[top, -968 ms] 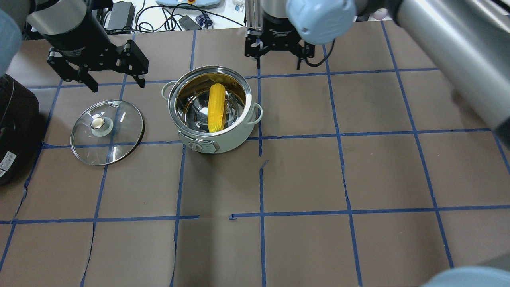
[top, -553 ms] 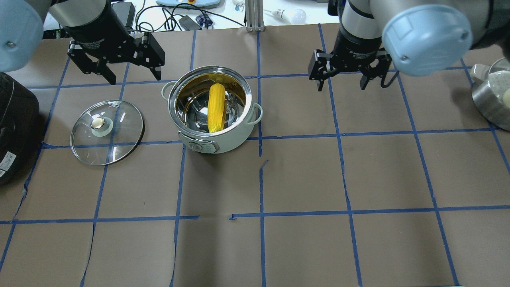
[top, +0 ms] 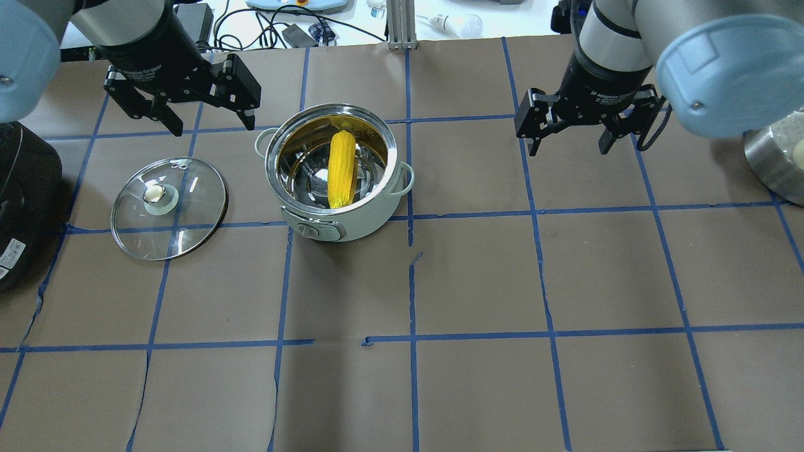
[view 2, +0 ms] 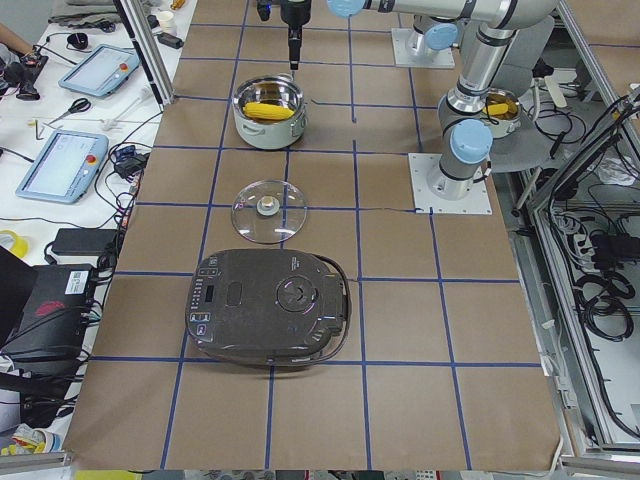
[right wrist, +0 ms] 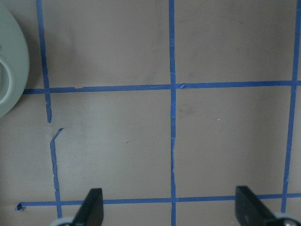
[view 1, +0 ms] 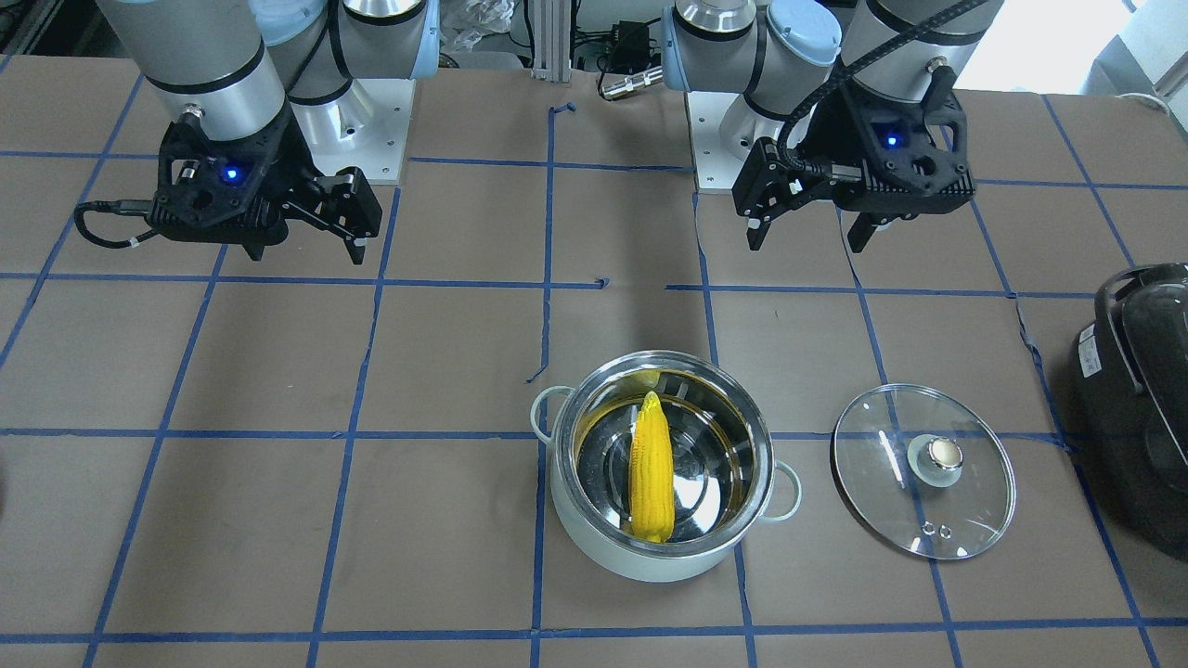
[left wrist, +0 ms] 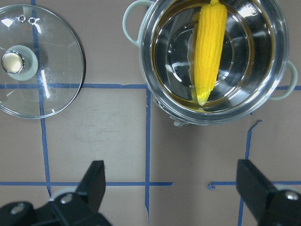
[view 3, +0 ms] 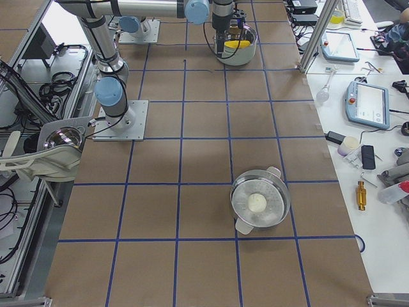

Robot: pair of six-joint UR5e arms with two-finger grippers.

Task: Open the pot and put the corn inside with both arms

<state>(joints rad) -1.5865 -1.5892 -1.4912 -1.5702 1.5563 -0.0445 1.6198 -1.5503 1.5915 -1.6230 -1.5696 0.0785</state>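
The pale mint-white pot (top: 364, 221) stands open on the brown table, with the yellow corn (top: 342, 168) lying inside on its steel bottom. The glass lid (top: 188, 213) lies flat on the table to the pot's left. My left gripper (top: 213, 125) hangs open and empty behind the lid and pot. My right gripper (top: 570, 150) hangs open and empty to the right of the pot, well apart from it. The front-facing view shows the pot (view 1: 640, 557), corn (view 1: 652, 478), lid (view 1: 891, 506), left gripper (view 1: 806, 243) and right gripper (view 1: 306, 255). The left wrist view shows the corn (left wrist: 208, 52).
A black appliance (top: 19, 201) sits at the table's left edge, beyond the lid. A second steel pot (top: 776, 157) with a pale lump inside stands at the right edge. Cables and devices lie past the far edge.
My right arm has swung right, away from the pot, uncovering the steel pot at the right edge. My left gripper has shifted slightly right. Pot, corn and lid have not moved.
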